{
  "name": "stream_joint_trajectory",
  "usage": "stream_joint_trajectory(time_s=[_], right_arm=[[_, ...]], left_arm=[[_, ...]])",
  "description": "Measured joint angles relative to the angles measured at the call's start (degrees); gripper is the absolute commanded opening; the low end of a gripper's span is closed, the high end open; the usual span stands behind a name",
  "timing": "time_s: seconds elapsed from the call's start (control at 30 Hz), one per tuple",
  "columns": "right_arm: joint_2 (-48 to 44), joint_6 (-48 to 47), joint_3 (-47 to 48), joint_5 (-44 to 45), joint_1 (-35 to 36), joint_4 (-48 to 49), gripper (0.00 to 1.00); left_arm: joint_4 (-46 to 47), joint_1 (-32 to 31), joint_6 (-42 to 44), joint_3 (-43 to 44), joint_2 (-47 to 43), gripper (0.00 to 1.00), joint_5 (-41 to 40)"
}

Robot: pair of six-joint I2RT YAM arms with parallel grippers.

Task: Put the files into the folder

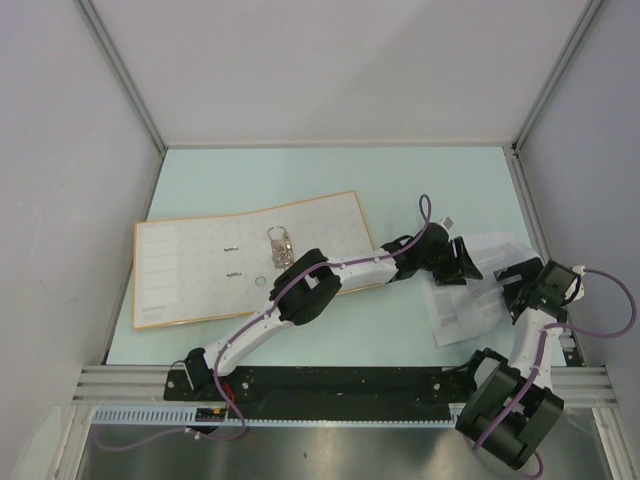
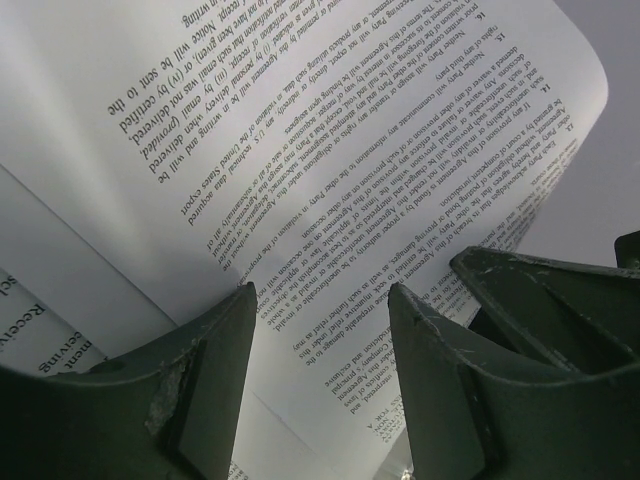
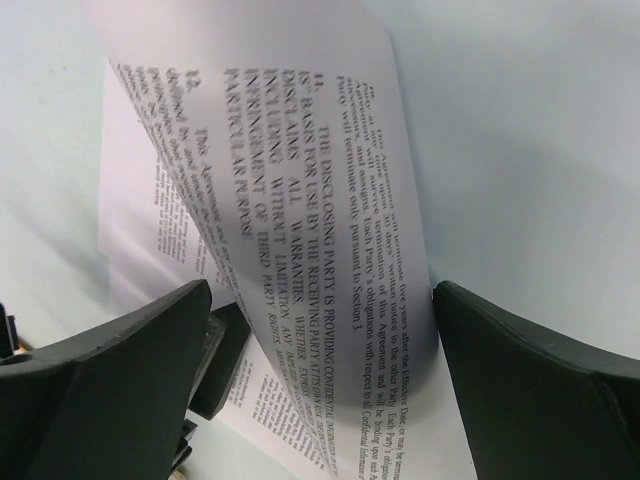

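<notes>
The folder (image 1: 200,265) lies open on the left of the table, cream inside up, with its metal rings (image 1: 280,245) near the middle. The files (image 1: 462,315) lie in a loose stack at the right. Both grippers meet over that stack. My left gripper (image 1: 462,262) (image 2: 322,300) is open, and a curled printed sheet (image 2: 330,150) arches just beyond its fingers. My right gripper (image 1: 505,283) (image 3: 320,300) is wide open, with the raised, curled top sheet (image 3: 330,200) standing between its fingers above the flat sheets (image 3: 150,220).
Grey enclosure walls stand on the left, back and right, and the right wall is close to the file stack. The left arm (image 1: 300,290) stretches across the folder's near right corner. One right-gripper finger (image 2: 545,300) shows in the left wrist view.
</notes>
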Motion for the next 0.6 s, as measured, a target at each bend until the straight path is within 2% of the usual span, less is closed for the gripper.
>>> stream_joint_trajectory(time_s=[0.3,0.6], right_arm=[[1.4,-3.0,0.1,-3.7,-5.7,5.1,1.00],[2.1,-7.0,0.1,-7.9,-8.4,10.0,1.00]], left_arm=[[0.0,0.0,0.0,0.0,0.0,0.62,0.2],[0.0,0.0,0.0,0.0,0.0,0.63,0.4]])
